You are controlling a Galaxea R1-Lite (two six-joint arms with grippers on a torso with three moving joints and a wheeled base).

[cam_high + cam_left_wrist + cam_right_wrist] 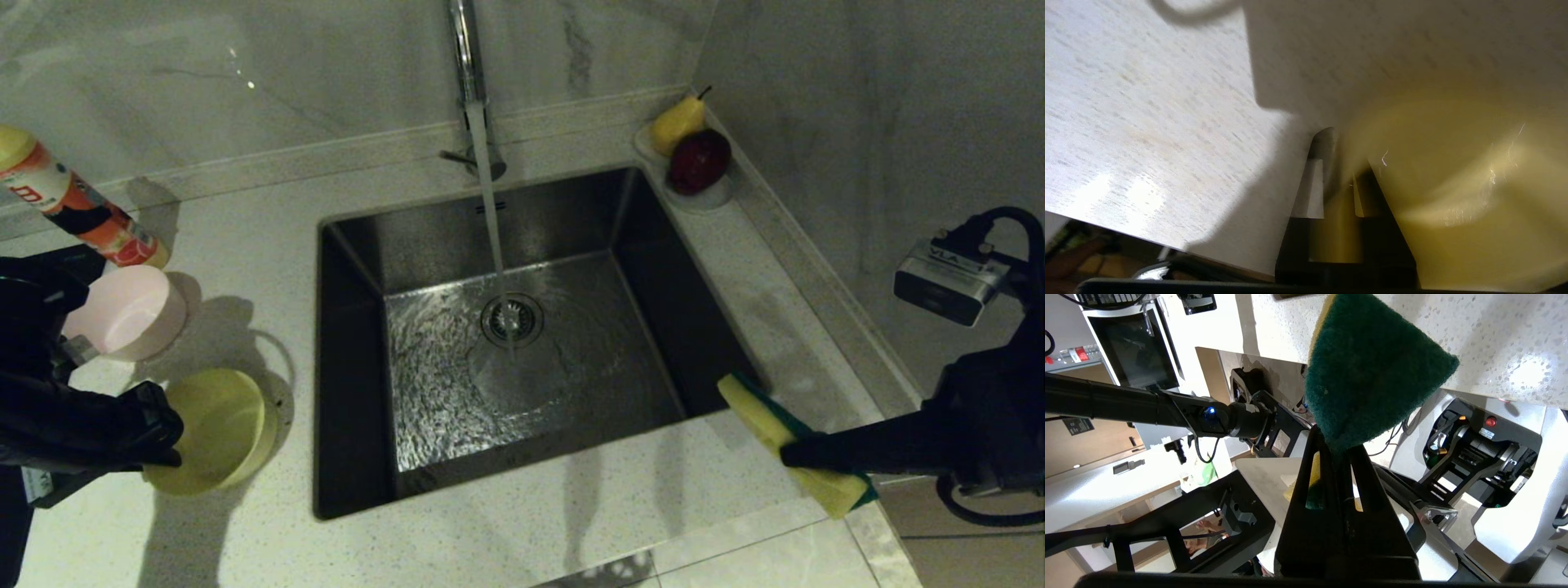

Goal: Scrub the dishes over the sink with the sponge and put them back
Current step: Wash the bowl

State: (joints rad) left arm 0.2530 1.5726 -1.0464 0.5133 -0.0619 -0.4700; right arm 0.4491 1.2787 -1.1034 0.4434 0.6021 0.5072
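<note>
left gripper (pixel 167 437) clamps the yellow bowl (pixel 216 441) rim, right gripper (pixel 788 453) pinches the sponge (pixel 784 437) beside the running sink (pixel 506 343), scrubbing not yet begun, pink bowl (pixel 131 312) waiting.

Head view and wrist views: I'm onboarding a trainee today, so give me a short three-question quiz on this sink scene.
1. True or false: water is running into the sink.
2. Which bowl has the left tool clamped by its rim? A) pink bowl B) yellow bowl C) blue bowl
3. What does the right tool hold, and where?

Key: 1. True. 2. B, the yellow bowl, beside the pink bowl. 3. The sponge, over the counter at the sink's near right corner.
</note>
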